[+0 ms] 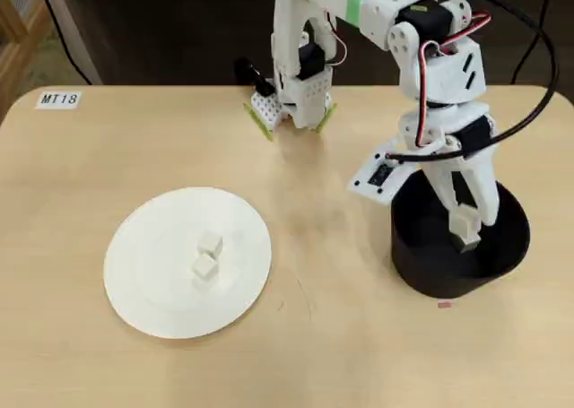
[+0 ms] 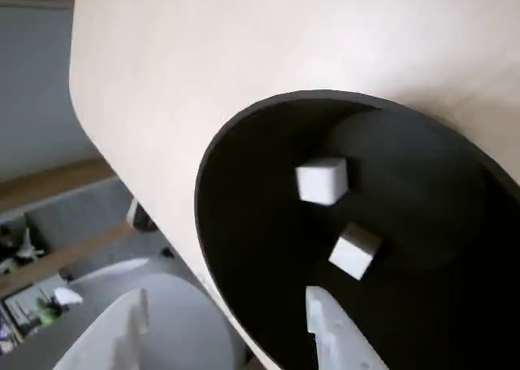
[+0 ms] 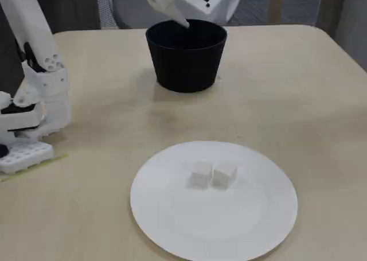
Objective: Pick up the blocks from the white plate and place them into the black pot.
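Note:
Two whitish-grey blocks (image 1: 211, 244) (image 1: 205, 268) lie side by side near the middle of the white plate (image 1: 148, 287); in the fixed view they are the blocks (image 3: 200, 175) (image 3: 225, 175) on the plate (image 3: 172, 226). The black pot (image 1: 413, 264) stands to the right in the overhead view. My gripper (image 1: 468, 212) hangs over the pot's mouth, open, nothing between its fingers (image 2: 337, 337). The wrist view looks down into the pot (image 2: 236, 224), where two more blocks (image 2: 322, 180) (image 2: 354, 252) are inside, apart from each other.
The arm's white base (image 1: 291, 94) is clamped at the table's far edge, left of the pot in the overhead view. A label reading MT18 (image 1: 59, 99) sits at the far left corner. Bare tabletop (image 1: 332, 247) separates plate and pot.

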Robot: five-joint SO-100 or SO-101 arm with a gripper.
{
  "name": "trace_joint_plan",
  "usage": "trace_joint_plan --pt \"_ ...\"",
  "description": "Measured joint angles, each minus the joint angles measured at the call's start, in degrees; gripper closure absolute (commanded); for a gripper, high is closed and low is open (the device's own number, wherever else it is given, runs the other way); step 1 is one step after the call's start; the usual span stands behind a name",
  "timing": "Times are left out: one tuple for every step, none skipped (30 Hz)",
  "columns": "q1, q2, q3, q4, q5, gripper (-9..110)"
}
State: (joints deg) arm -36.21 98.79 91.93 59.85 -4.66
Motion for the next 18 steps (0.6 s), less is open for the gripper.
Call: trace_joint_plan --pt "0.0 0.0 0.0 0.0 0.0 100" --pt "0.0 0.0 0.0 0.0 0.0 104" --pt "0.0 0.0 0.0 0.0 0.0 104" --pt "0.18 0.0 0.0 0.53 -0.09 104" --pt "1.05 0.09 -0.09 1.32 -0.09 104" --pt "2.02 0.09 -0.62 2.2 -0.26 104" --pt "3.43 0.09 -1.41 3.6 -0.7 104" --pt "5.27 0.09 -2.46 5.19 -1.32 104" --pt "7.38 0.09 -3.69 6.94 -2.02 104" --pt "10.02 0.09 -5.27 9.05 -2.99 104" --pt "12.74 0.09 -7.21 11.16 -3.78 104" --pt "15.82 -0.44 -9.58 13.45 -4.22 104" --pt "19.25 -1.23 -12.3 16.08 -4.39 104" --pt "22.76 -2.55 -15.03 18.81 -4.39 104" --pt "26.46 -4.31 -18.02 21.53 -4.31 104" --pt "30.06 -6.15 -21.18 24.61 -3.87 104" --pt "33.84 -8.09 -24.43 27.33 -2.72 104" --pt "37.44 -9.23 -26.72 29.27 -1.41 104"
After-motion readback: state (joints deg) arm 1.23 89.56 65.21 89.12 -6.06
